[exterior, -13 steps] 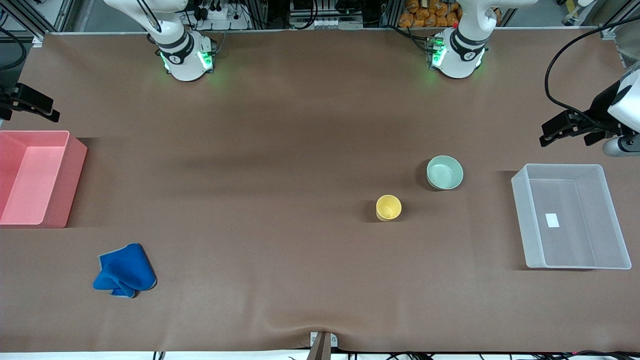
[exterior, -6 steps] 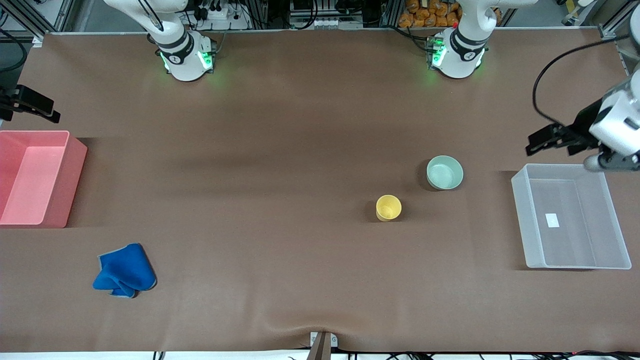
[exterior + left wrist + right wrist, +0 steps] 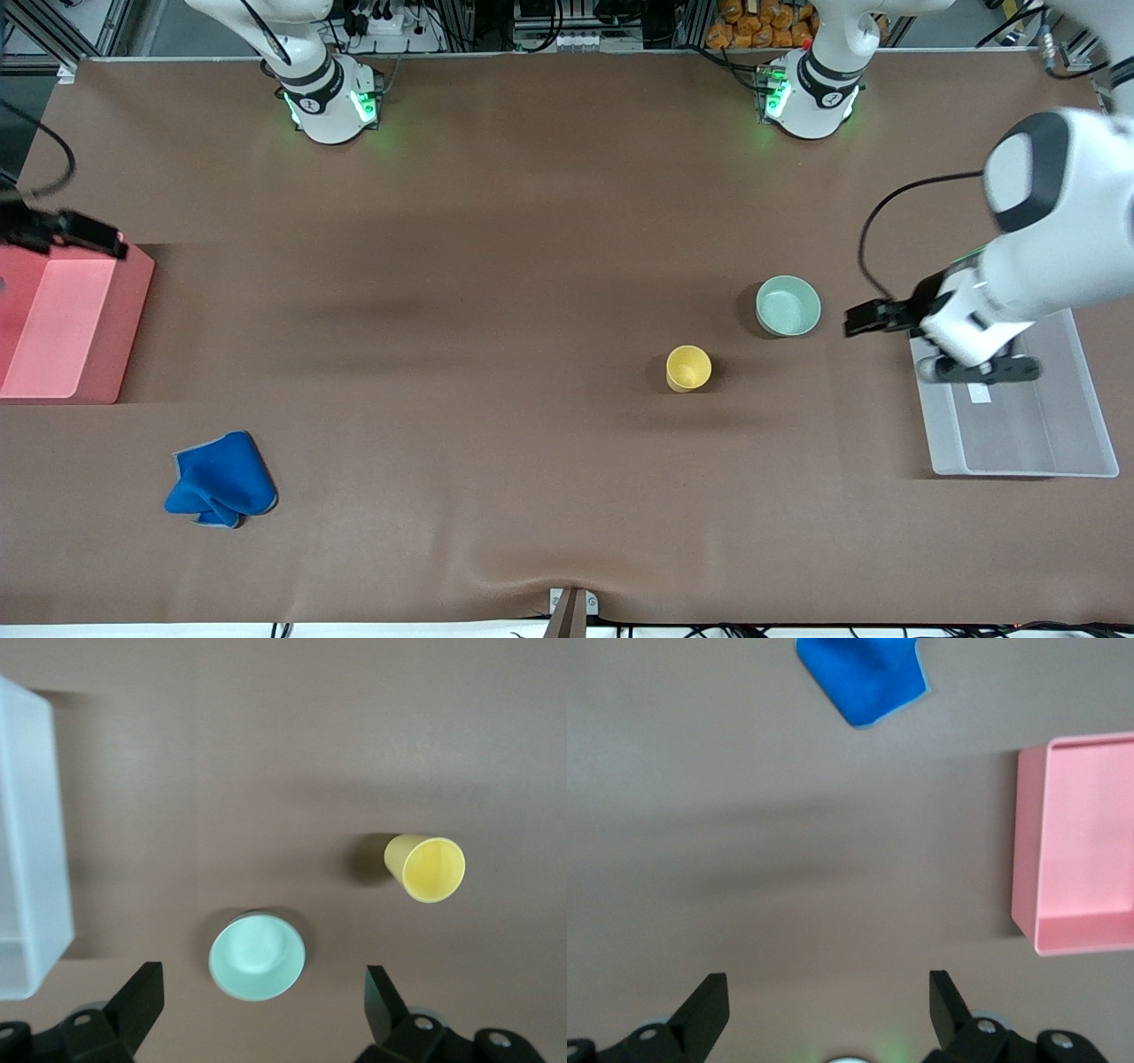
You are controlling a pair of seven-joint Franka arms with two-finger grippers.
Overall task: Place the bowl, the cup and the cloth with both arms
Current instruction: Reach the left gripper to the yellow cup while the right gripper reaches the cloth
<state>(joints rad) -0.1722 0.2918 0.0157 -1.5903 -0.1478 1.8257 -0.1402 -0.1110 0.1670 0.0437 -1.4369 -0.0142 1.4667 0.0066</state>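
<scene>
The mint-green bowl (image 3: 788, 306) stands upright on the brown table, and the yellow cup (image 3: 688, 368) stands beside it, nearer the front camera. Both show in the left wrist view, the bowl (image 3: 257, 955) and the cup (image 3: 425, 867). My left gripper (image 3: 861, 317) is open and empty, up in the air between the bowl and the clear bin; in the left wrist view (image 3: 261, 999) the bowl lies between its spread fingers. The blue cloth (image 3: 221, 478) lies crumpled toward the right arm's end, also in the right wrist view (image 3: 864, 678). My right gripper (image 3: 93, 237) is open and empty over the pink bin's edge, and shows in its own view (image 3: 826, 1001).
A clear plastic bin (image 3: 1045, 434) stands at the left arm's end, partly under the left arm. A pink bin (image 3: 62, 337) stands at the right arm's end. The two arm bases (image 3: 328, 106) (image 3: 811, 97) stand along the table's edge farthest from the front camera.
My left arm has swung down from the table's end by the clear bin to beside the bowl. My right gripper has shifted a little over the pink bin. Bowl, cup and cloth have not moved.
</scene>
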